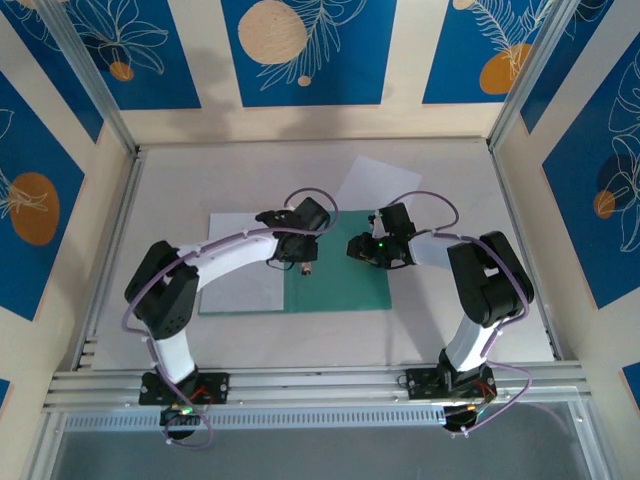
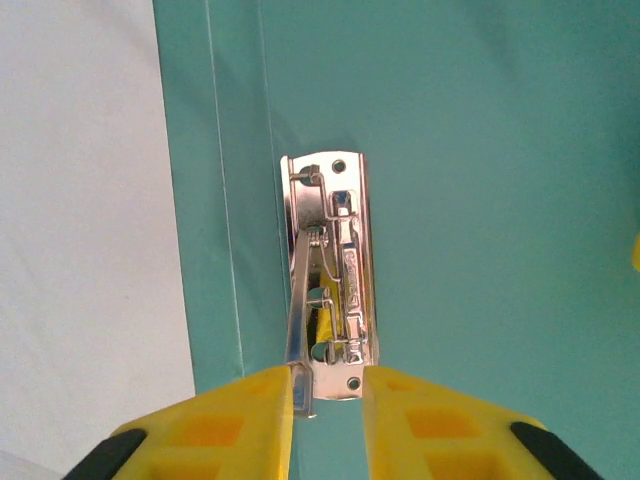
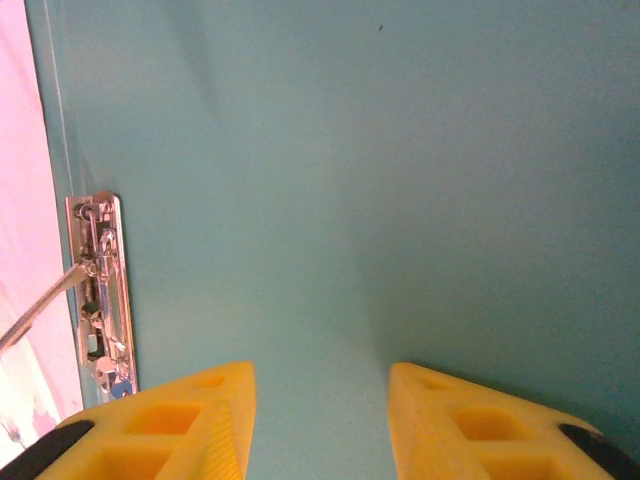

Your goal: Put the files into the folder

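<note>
Folder [image 1: 342,290] first: lying open and flat near the middle of the table [image 1: 450,320], teal inside facing up, apparently ready for loading. Carrying a metal clip [image 2: 330,280] just beside the hinge crease, with the lever [image 2: 298,310] raised off its plate, likely so that paper can be slipping under it.

Straddling the near end of that clip with the left gripper [image 2: 328,400], fingers a little apart and the lever's tip lying right by 1 inner face; not being able to tell whether touching. Holding the right gripper [image 3: 320,405] over bare teal to the clip's right, fingers well apart with nothing between them, probably steadying the cover or waiting; contact being impossible to judge.

Finding 1 white sheet [image 1: 240,270] lying flat at the folder's left side, over or beside that edge, and a 2nd sheet [image 1: 385,185] lying askew at the far side, near the folder's far edge. Judging neither of the 2 as clamped yet.
</note>
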